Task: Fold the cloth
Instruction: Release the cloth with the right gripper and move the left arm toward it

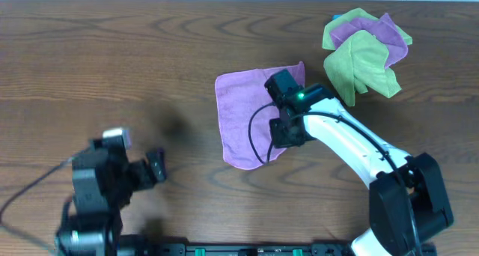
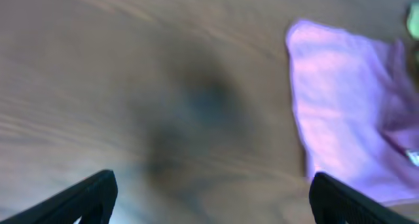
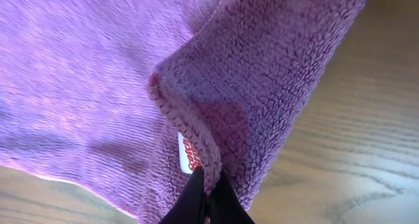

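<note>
The right end effector [image 3: 208, 185] is clenching the near-right hem of the purple cloth [image 1: 241, 114], which is lying leftward of it, toward the released, distant left end effector [image 1: 156, 166].

the cloth [image 1: 243, 121] is showing soft lilac purple, its small label [image 3: 186, 153] showing white with red print. the table [image 1: 112, 61] is showing dark brown wood grain. the heap of rags [image 1: 365, 54] is mixing lime green with purple. the right gripper [image 3: 208, 199] is looking black.
</note>
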